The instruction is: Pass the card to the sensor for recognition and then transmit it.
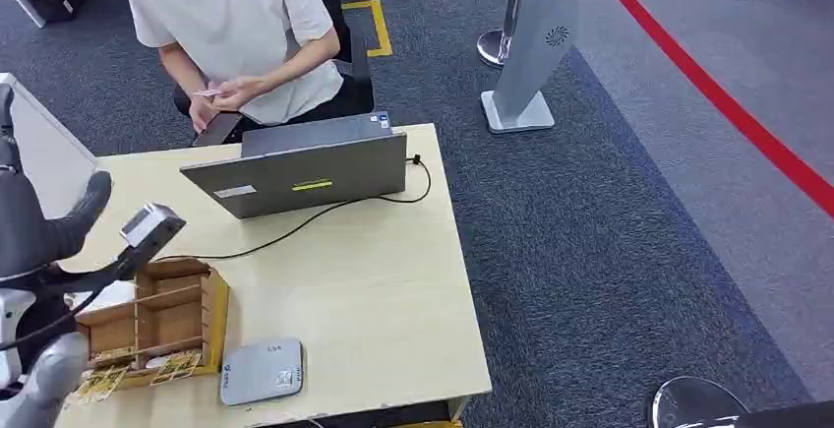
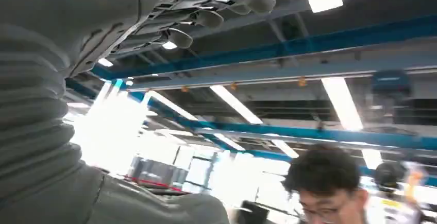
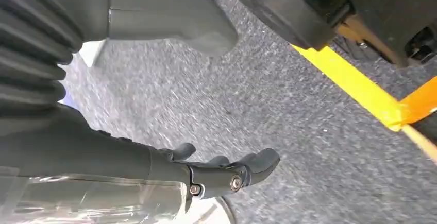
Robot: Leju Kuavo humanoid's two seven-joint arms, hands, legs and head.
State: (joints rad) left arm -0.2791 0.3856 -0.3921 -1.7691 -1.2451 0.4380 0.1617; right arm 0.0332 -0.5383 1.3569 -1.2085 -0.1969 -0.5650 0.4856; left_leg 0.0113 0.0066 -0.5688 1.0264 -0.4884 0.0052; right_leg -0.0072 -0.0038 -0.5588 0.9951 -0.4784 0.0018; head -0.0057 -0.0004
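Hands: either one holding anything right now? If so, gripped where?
Nothing held. The left hand is raised, fingers apart and empty; the right hand hangs over the carpet, fingers empty. The person holds a card.

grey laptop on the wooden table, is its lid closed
No, the grey laptop stands open on the light wooden table, screen facing the seated person.

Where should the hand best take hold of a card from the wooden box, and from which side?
Probably by a card's free edge, coming from above: the cards stand tilted in the wooden box's front compartments, walled by dividers, so only the top is open.
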